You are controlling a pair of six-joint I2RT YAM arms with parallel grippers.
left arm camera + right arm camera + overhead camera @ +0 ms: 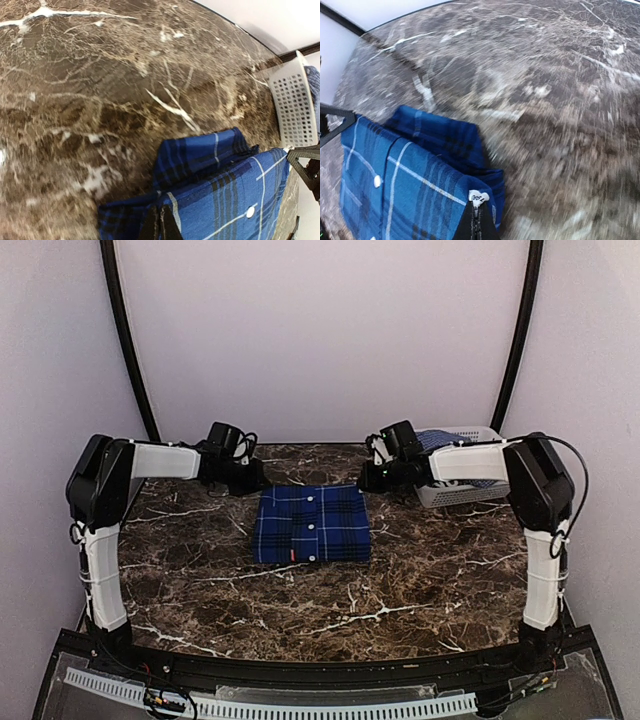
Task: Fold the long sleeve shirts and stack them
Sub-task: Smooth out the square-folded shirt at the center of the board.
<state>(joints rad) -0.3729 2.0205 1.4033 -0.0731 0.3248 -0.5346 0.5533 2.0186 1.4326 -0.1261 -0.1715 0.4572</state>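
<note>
1. Nearest the overhead camera, a pale perforated strip runs along the near edge of the rig, in front of the two arm bases.
2. Behind it lies the marble table, dark brown with white veins.
3. The dark plaid shirt lies at the centre of the table, folded into a compact rectangle. Its front faces up, with white buttons in a line down the middle. A small red tag shows at its near edge, left of centre.
4. The left gripper is at the far-left corner of the dark plaid shirt. Its fingers are pressed together with the cloth edge clamped between the tips.
5. The right gripper is at the far-right corner of the same shirt. Its fingers are likewise closed on the cloth, and a white label sits directly at the fingertips.
6. Both arms reach inward from the table's sides, and the grippers face each other across the shirt's far edge.
7. The lighter blue shirt lies bunched in the pale lattice basket at the table's far-right corner. It is partly hidden behind the right forearm and sits apart from the folded shirt.
8. In both wrist views the table surface is blurred while the gripped cloth is sharp.
</note>
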